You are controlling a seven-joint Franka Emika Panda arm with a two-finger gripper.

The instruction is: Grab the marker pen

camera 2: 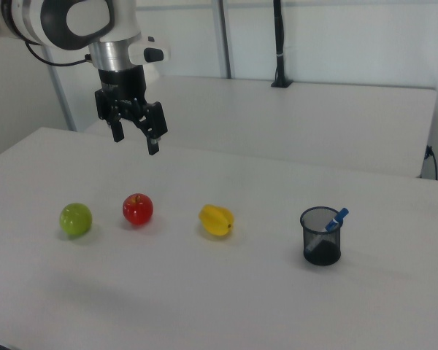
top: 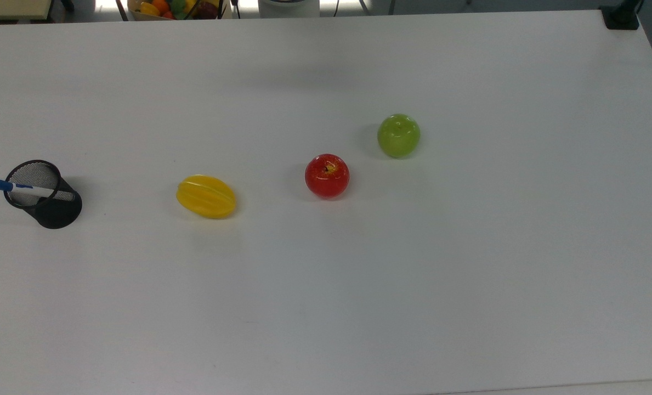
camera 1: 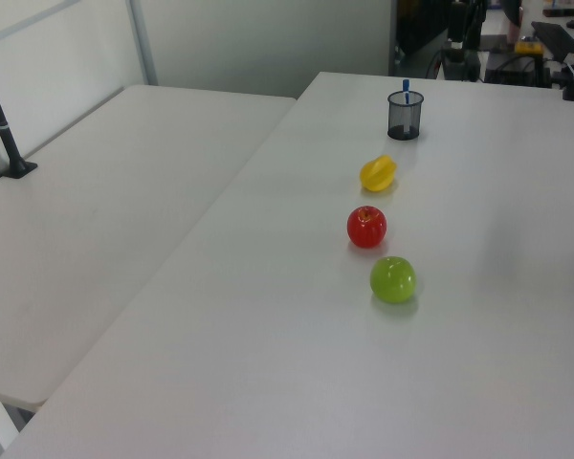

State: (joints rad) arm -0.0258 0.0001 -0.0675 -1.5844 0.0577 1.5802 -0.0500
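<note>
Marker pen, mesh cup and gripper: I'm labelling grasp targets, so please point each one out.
marker pen (top: 1, 185), top view, on its blue cap.
mesh cup (camera 2: 322, 246), right view, on its black side wall.
gripper (camera 2: 136, 137), right view, midway between its open fingertips.

A wide white table (top: 358, 307) carries, in a loose row, a black mesh cup (top: 46, 197), a yellow ridged starfruit (top: 206, 196), a shiny red apple (top: 327, 175) and a glossy green apple (top: 398, 135).

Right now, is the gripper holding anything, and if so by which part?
Nothing is held. The gripper hangs open above the table, and the marker pen stands in the black mesh cup.
</note>
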